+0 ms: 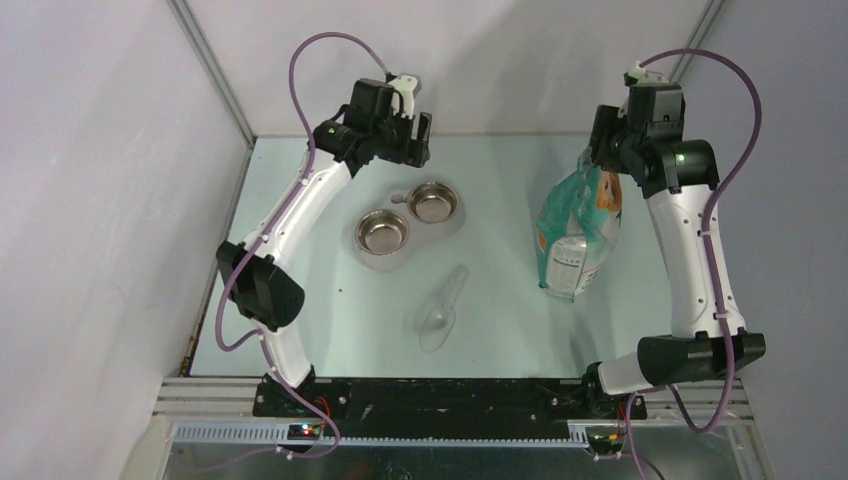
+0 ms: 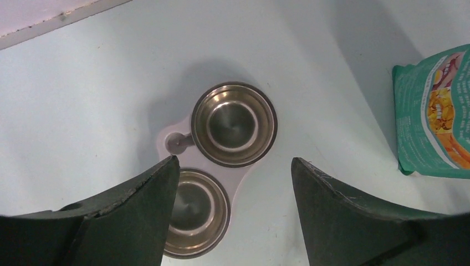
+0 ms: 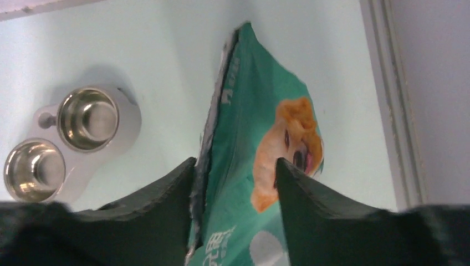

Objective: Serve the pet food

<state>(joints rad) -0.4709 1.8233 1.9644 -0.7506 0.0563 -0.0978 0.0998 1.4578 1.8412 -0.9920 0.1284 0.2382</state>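
Note:
No pet food shows in any view. The teal-green and white bag (image 1: 578,235) stands at the right of the table. My right gripper (image 1: 597,150) is at its top. In the right wrist view the bag (image 3: 249,111) runs between the spread fingers of my right gripper (image 3: 236,160). The left finger touches the bag's dark edge and the right finger overlaps its printed face. Two empty steel bowls (image 1: 383,232) (image 1: 433,202) sit in a pale stand. My left gripper (image 2: 235,160) hangs open above the bowls (image 2: 233,124) (image 2: 191,213), holding nothing.
A clear plastic scoop (image 1: 441,312) lies on the table in front of the bowls, handle pointing away. The walls of the enclosure close in at the back, left and right. A metal rail (image 3: 388,100) runs beside the bag on the right.

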